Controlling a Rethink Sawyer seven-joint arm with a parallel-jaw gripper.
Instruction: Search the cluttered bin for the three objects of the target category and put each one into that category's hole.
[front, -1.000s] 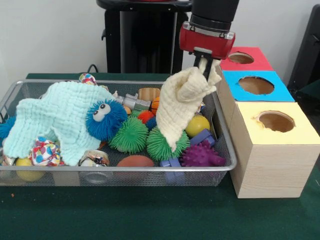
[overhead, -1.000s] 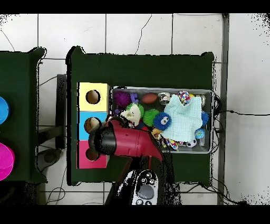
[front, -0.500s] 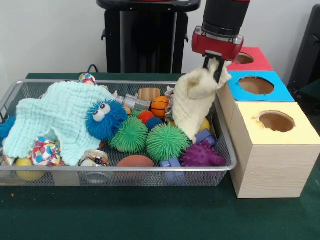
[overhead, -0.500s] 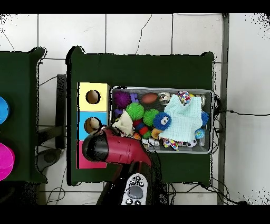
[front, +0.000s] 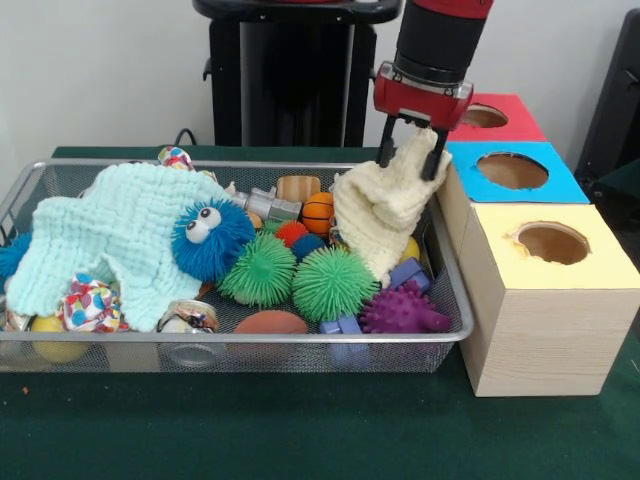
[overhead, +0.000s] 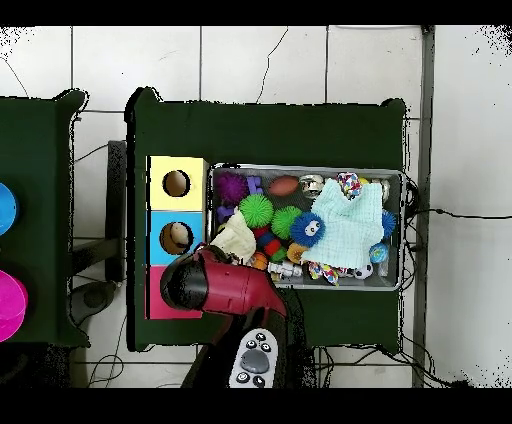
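**Soft cloth draped at the bin's edge, jaws spread around its top**

You have the gripper (front: 411, 148) hanging over the wire bin (front: 452, 300) at the end nearest the 3 boxes, with its 2 fingers standing apart on either side of the bunched top of the cream cloth (front: 385, 212). From the front view the fingers look spread rather than pinched, so judge the cloth as released or only loosely caught; you cannot tell whether a fold still touches a finger.

The cloth slumps down over the toys, its lower end resting by the green spiky ball (front: 333, 283) and the purple spiky ball (front: 403, 310), just beside the bin wall that faces the blue box (front: 512, 172).

Expect it to be very light, limp and unbreakable. It will fold, trail and snag on the wire rim or on neighbouring toys. Take it at the gathered peak, where several layers stack, and pinch deep; a single edge will likely slip out.

A second cloth, the mint one (front: 110, 235), lies across the other end of the bin, partly under the blue fuzzy toy (front: 212, 238).
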